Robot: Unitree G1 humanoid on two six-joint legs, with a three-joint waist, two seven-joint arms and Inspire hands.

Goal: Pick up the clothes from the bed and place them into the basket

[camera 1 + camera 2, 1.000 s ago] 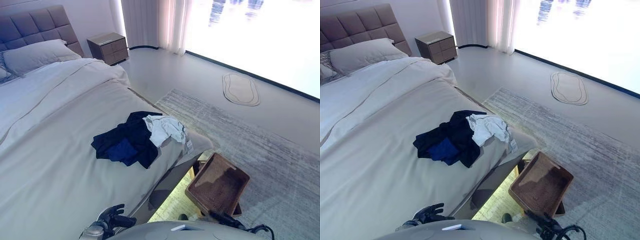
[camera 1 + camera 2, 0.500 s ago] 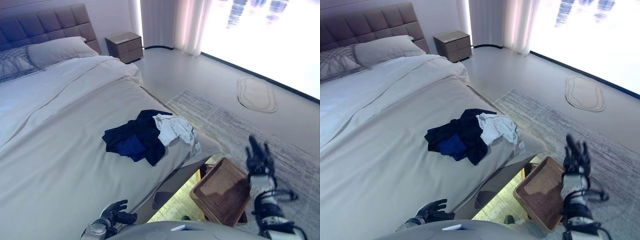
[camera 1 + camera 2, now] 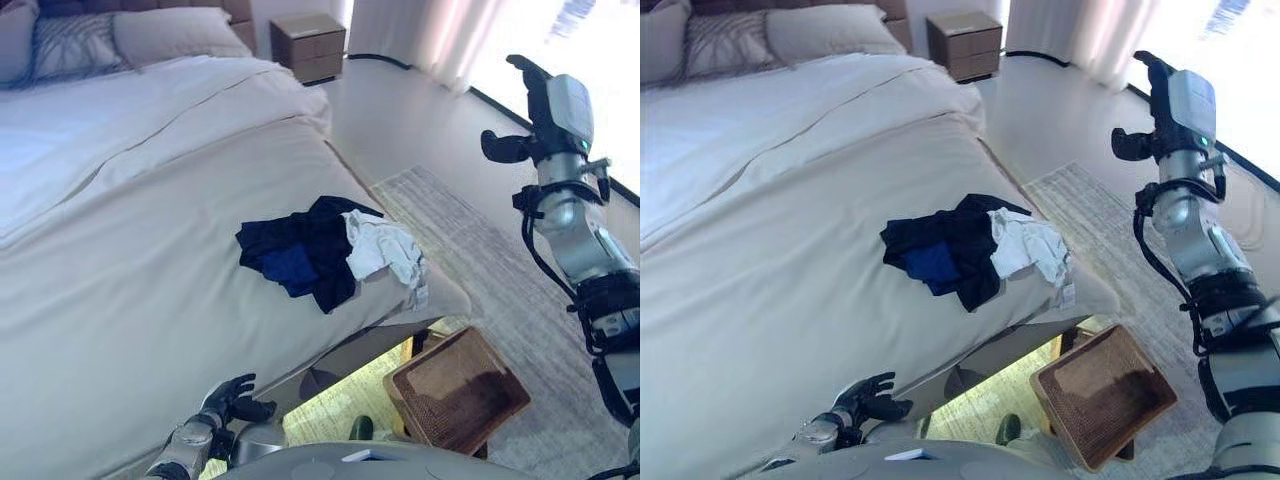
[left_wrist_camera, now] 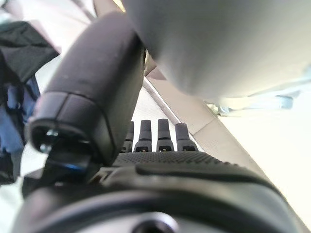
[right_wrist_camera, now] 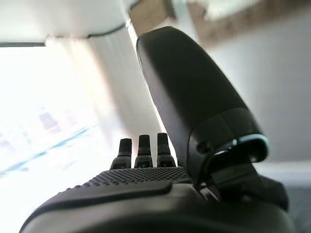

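A heap of clothes lies near the foot corner of the bed: dark navy and blue garments with a white garment beside them. A brown woven basket stands on a low wooden stool below that corner. My right hand is raised high at the right, open and empty, far above the basket; its straight fingers show in the right wrist view. My left hand hangs low by the bed's near edge, open and empty, with straight fingers in the left wrist view.
A grey rug covers the floor right of the bed. A brown nightstand stands at the far wall beside pale curtains. Pillows lie at the head of the bed.
My right arm has swung up from beside the basket to high at the right. The camera has shifted, so the whole scene sits differently. The clothes and basket have not moved.
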